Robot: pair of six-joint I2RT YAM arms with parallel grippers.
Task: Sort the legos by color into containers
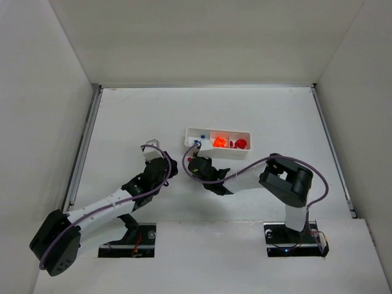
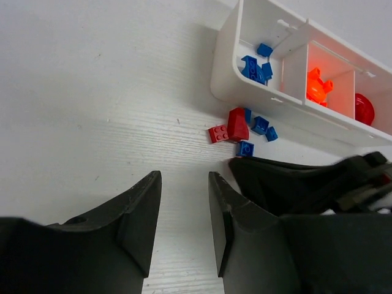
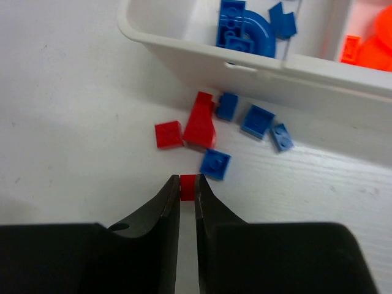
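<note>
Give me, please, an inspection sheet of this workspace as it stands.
Surface: white table, wood grain.
Job's things: tray holds blue pieces, orange pieces and red pieces in separate compartments; loose red bricks and blue bricks lie outside its wall.
Clutter: nothing seen.
Grippers: left gripper open, empty; right gripper shut on a small red brick.
Cables: purple cables along both arms.
Surroundings: white walls on three sides.

Glossy plastic legos [image 3: 199, 122], matt table [image 3: 61, 92]

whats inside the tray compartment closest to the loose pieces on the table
Blue legos: a curved piece and several small bricks. The near wall of the white tray covers the floor just behind it, so more could lie there.
</note>
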